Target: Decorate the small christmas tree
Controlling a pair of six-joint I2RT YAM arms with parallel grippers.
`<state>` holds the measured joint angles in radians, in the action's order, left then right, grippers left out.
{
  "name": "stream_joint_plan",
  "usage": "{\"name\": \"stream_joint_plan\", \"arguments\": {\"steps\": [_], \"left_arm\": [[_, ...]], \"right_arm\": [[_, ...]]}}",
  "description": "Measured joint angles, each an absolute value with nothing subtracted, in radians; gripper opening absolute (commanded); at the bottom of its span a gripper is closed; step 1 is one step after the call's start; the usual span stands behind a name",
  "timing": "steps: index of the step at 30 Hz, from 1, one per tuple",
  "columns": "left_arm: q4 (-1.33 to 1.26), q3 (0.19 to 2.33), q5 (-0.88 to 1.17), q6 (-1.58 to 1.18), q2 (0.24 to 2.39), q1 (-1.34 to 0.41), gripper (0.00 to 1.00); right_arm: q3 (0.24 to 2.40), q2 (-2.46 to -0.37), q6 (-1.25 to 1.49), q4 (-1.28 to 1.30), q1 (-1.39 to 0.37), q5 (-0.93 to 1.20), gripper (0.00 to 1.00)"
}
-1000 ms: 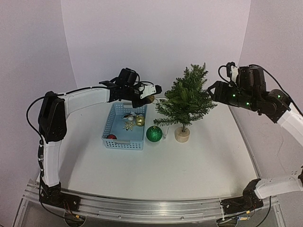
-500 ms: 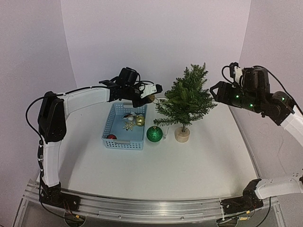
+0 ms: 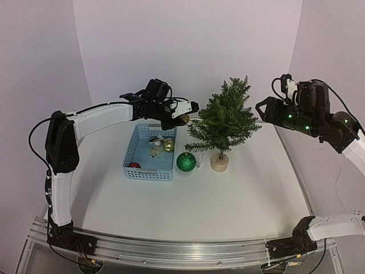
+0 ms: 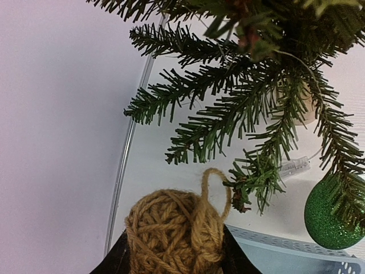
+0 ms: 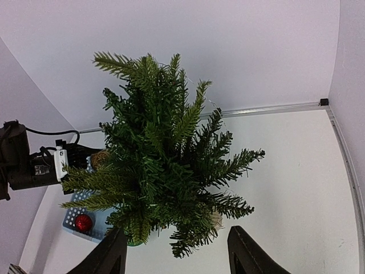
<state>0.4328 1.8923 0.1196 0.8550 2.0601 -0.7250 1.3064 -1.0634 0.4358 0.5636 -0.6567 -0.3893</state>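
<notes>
The small christmas tree (image 3: pixel 225 119) stands on its round wooden base (image 3: pixel 219 162) at mid table. My left gripper (image 3: pixel 188 114) is shut on a brown twine ball ornament (image 4: pixel 171 234) and holds it above the blue basket (image 3: pixel 149 153), just left of the tree's lower branches. Its twine loop (image 4: pixel 217 191) nearly touches a branch tip (image 4: pixel 251 177). A green glitter ball (image 3: pixel 186 161) lies on the table beside the base. My right gripper (image 3: pixel 263 108) is open and empty, to the right of the tree, which fills the right wrist view (image 5: pixel 165 165).
The basket holds a red ball (image 3: pixel 134 165), a gold ball (image 3: pixel 168 145) and a gold star-like ornament (image 3: pixel 154 152). A small clear plastic piece (image 4: pixel 293 167) lies on the table by the green ball. The white backdrop stands close behind the tree.
My left gripper has moved slightly right toward the tree with the twine ball. My right gripper has drawn back to the right, away from the tree.
</notes>
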Motion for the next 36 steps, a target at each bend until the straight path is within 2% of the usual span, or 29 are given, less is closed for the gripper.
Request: {"name": "stream_joint_plan", "arguments": {"steps": [18,24,36], "left_arm": [[0.498,1.892,0.103,0.860,2.026,-0.755,0.00],[0.516,1.976,0.103,0.841,2.027,-0.745,0.00],[0.649,2.023,0.215,0.829,2.023,-0.739,0.00]], "right_arm": [[1.306,-1.061,0.435,0.564,-0.657,-0.389,0.60],[1.306,-1.057,0.435,0.564,-0.657,-0.388,0.60],[1.306,-1.057,0.434,0.564,-0.657,-0.379,0.60]]}}
